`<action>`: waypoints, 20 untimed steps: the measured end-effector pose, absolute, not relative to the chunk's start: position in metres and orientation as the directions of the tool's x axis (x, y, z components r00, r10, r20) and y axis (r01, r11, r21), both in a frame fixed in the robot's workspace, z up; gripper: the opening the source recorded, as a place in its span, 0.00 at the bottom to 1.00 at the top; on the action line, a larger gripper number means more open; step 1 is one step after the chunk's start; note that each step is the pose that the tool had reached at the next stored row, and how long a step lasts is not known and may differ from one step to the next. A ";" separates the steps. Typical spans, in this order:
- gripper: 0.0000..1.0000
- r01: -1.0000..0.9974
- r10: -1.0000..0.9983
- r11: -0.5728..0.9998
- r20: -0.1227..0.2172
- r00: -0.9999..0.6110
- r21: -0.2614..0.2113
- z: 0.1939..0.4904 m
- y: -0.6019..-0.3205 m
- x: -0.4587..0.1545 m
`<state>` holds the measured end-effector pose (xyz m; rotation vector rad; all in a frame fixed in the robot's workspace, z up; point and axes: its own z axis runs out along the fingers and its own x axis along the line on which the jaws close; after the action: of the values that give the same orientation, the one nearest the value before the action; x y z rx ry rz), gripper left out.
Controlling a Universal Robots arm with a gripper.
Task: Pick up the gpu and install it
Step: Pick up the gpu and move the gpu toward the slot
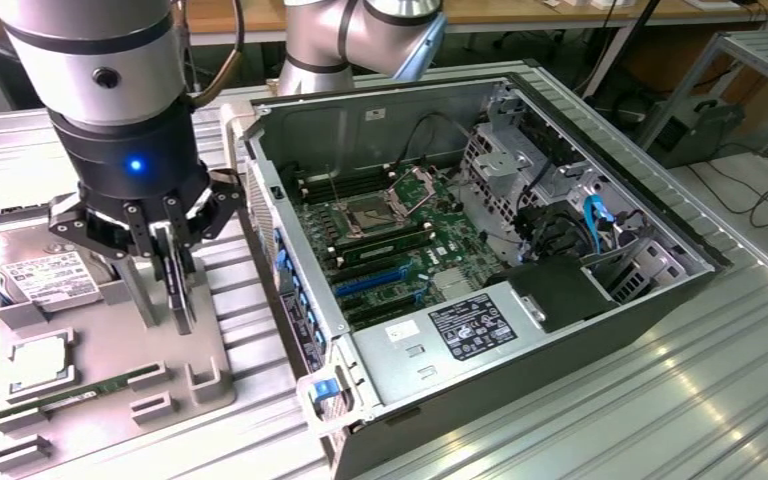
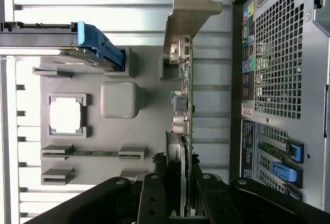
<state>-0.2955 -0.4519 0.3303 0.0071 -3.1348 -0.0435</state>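
Ribbed aluminium bench [image 1: 624,400] carries a grey fixture tray [image 1: 117,345] toward the exterior view's left edge and an open computer case [image 1: 357,130] beside it. Inside the case, the power supply wears a black-and-white label [image 1: 471,325], and the hard drive [image 1: 44,275] at the tray's far corner has a white one; the print on both is too small to read. A processor [image 1: 40,360] and a green memory stick [image 1: 84,392] lie in tray pockets nearer the front edge.

The gripper [image 1: 171,250] hangs over the tray, near the edge that faces the case, its fingers clamped on the gpu [image 1: 184,310]. The card stands upright and edge-on, its long axis running roughly level away from the fingers. In the wrist view the gpu [image 2: 184,105] stretches away from the gripper [image 2: 183,193], with the silver-grey bracket [image 2: 190,12] at the far end. Its lower edge looks to sit at or just above the tray; which, I cannot tell.
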 end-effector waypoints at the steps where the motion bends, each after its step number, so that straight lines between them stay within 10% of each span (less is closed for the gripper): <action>1: 0.27 -0.004 -0.005 1.000 0.007 -1.000 0.028 0.332 -0.452 -0.296; 20: 0.27 -0.004 -0.005 1.000 0.006 -1.000 0.028 0.368 -0.452 -0.296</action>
<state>-0.2955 -0.4519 0.3676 0.0071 -3.1347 -0.0435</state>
